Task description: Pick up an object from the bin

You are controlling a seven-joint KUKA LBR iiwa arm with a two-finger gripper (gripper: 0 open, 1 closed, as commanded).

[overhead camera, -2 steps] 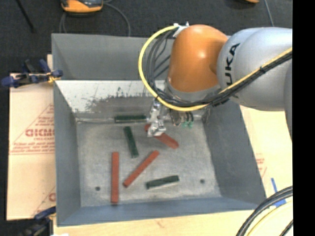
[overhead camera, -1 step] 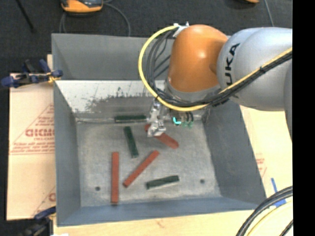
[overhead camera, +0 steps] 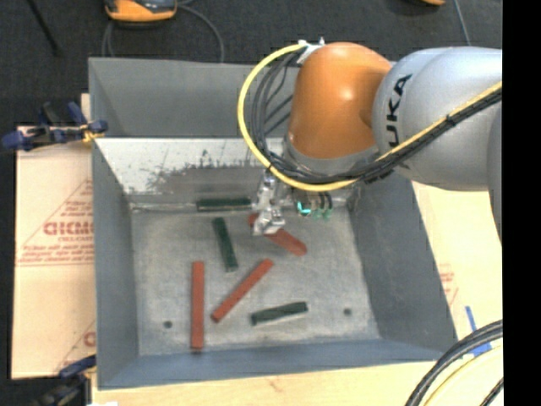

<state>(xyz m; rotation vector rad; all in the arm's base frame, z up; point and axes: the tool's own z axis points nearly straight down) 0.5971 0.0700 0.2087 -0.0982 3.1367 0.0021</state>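
My gripper (overhead camera: 270, 218) is low over the back middle of the bin floor, right on top of a short red stick (overhead camera: 290, 243). That stick lies slanted, one end showing left of the gripper tip and the longer end running down to the right. A dark green stick (overhead camera: 225, 244) lies just to the left of it. Close below, a longer red stick (overhead camera: 243, 290) lies at a slant.
Another dark green stick (overhead camera: 223, 202) lies along the foot of the back wall. A red stick (overhead camera: 197, 304) lies lengthwise at the front left, and a green stick (overhead camera: 279, 313) near the front middle. The arm and its orange cover hang over the back right of the bin.
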